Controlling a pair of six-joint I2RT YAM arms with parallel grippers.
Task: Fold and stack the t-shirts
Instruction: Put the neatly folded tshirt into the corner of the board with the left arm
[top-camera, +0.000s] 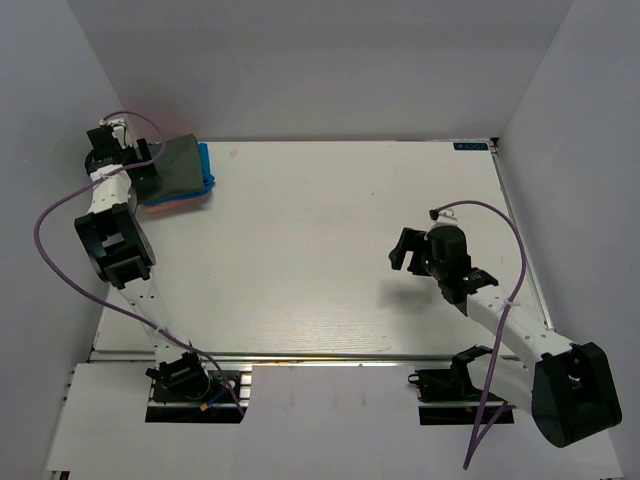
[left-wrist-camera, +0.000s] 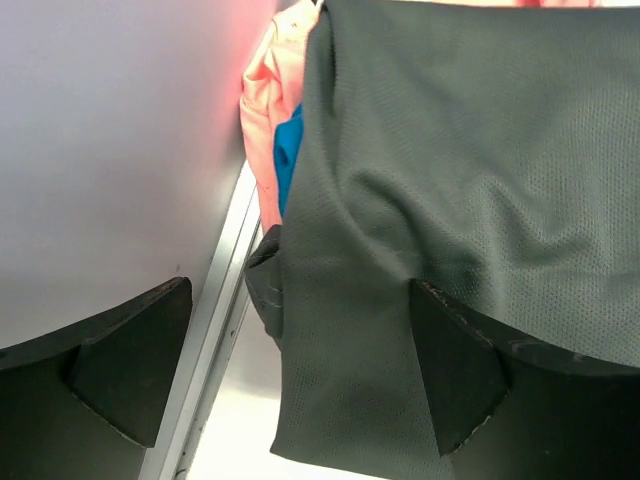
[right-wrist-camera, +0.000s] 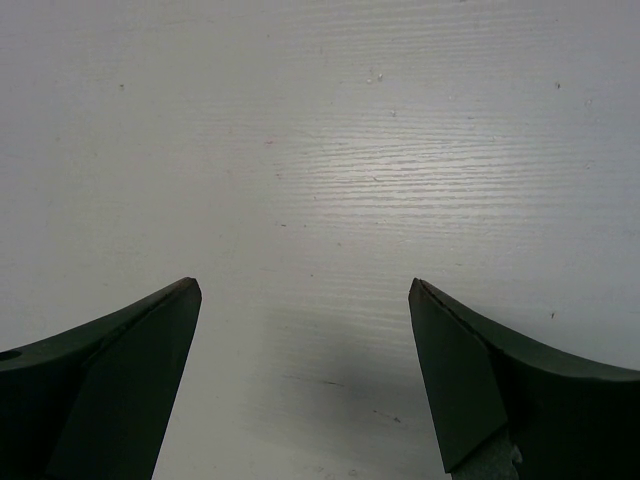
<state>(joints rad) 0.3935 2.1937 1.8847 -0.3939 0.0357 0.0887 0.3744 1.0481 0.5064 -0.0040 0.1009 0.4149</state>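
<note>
Folded t-shirts are stacked at the table's far left corner. The dark grey-green tee (top-camera: 180, 163) lies on top, over a bright blue one (top-camera: 207, 170) and a salmon-pink one (top-camera: 168, 204). My left gripper (top-camera: 148, 168) is at the stack's left edge with its jaws wide apart. In the left wrist view the dark tee (left-wrist-camera: 450, 180) fills only the right part of the space between the jaws of the left gripper (left-wrist-camera: 300, 287), with the blue (left-wrist-camera: 288, 150) and salmon (left-wrist-camera: 265, 100) edges to its left. My right gripper (top-camera: 405, 250) is open and empty over bare table (right-wrist-camera: 303, 285).
The white table (top-camera: 330, 250) is walled at the back and on both sides. A metal edge rail (left-wrist-camera: 215, 330) runs beside the stack against the left wall. Purple cables (top-camera: 45, 250) loop off both arms.
</note>
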